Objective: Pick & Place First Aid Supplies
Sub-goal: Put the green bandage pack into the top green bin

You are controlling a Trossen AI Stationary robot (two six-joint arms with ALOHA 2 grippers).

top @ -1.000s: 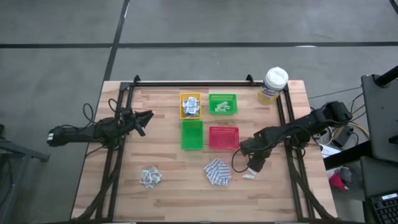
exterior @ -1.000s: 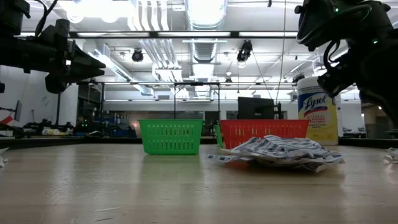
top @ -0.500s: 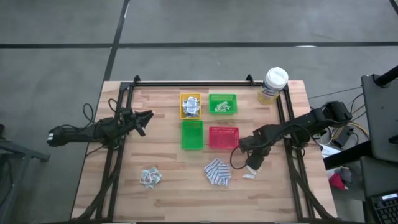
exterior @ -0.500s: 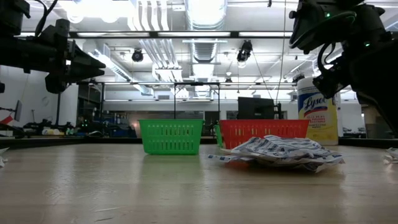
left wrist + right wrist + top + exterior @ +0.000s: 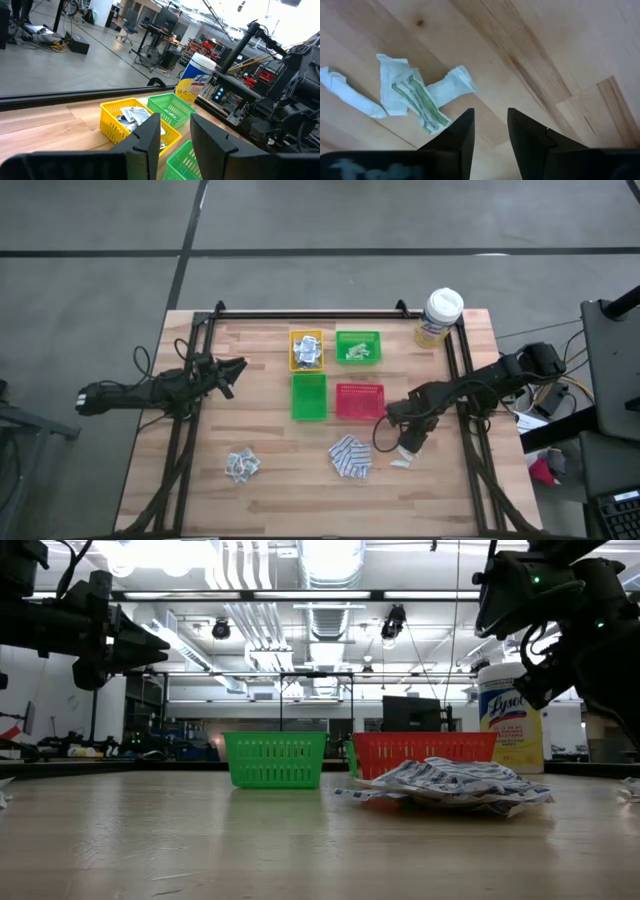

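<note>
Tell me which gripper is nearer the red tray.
Right. The right gripper hangs just beside the red tray, near the green strips; the left gripper waits well across the table.

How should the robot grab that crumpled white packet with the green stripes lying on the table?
Come straight down from above with the right gripper, which is open and holds nothing. The green-striped packet lies flat and crumpled on the wooden table, so its raised, folded middle is probably the easiest part to pinch; the thin edges hug the wood.
</note>
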